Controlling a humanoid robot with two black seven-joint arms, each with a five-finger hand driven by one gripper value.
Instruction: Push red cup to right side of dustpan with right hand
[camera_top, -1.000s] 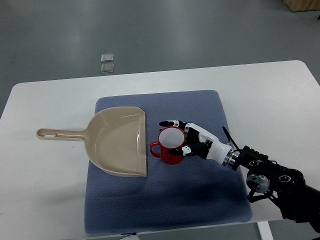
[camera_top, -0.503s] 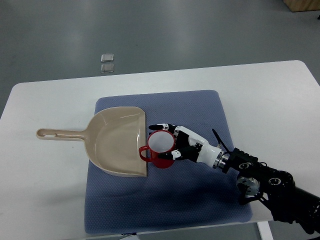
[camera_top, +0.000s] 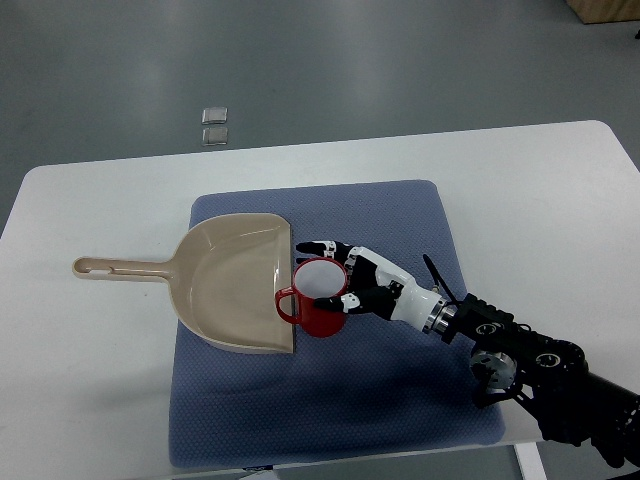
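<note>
Readable text: none is showing anywhere in the frame.
Red cup (camera_top: 320, 298): no print or logo is showing on its wall or rim — centre of the frame.
Dustpan (camera_top: 232, 282): no brand mark or number is showing on its pan or handle — left of centre.
Blue mat (camera_top: 400, 390): only a dotted weave is showing, no label.
Right hand (camera_top: 362, 285): black and white patches are showing on the fingers, not letters.
Two small squares on the floor (camera_top: 214, 125): sitting in the upper left, too small for any marking to be made out.
</note>
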